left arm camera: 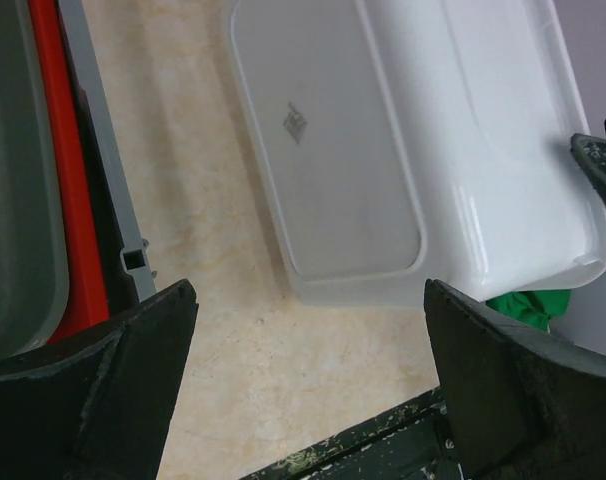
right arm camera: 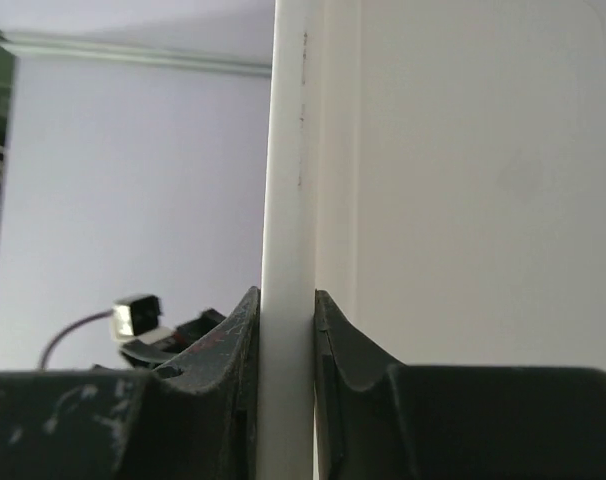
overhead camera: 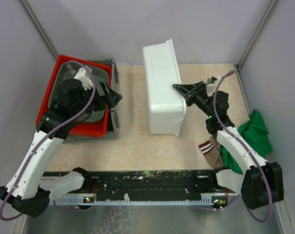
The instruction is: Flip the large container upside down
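The large white container (overhead camera: pixel 162 87) stands tilted on its long side in the middle of the table, its flat base (left arm camera: pixel 323 150) facing left in the left wrist view. My right gripper (overhead camera: pixel 182 90) is shut on its rim (right arm camera: pixel 288 250) at the right side, one finger on each face of the rim. My left gripper (overhead camera: pixel 113 97) is open and empty, held above the table to the left of the container, beside the stacked bins.
A red bin (overhead camera: pixel 52 97) with a grey tub (overhead camera: pixel 96 73) inside sits at the left under my left arm. A green cloth (overhead camera: pixel 254 134) and a striped item (overhead camera: pixel 206 146) lie at the right by my right arm. Grey walls enclose the table.
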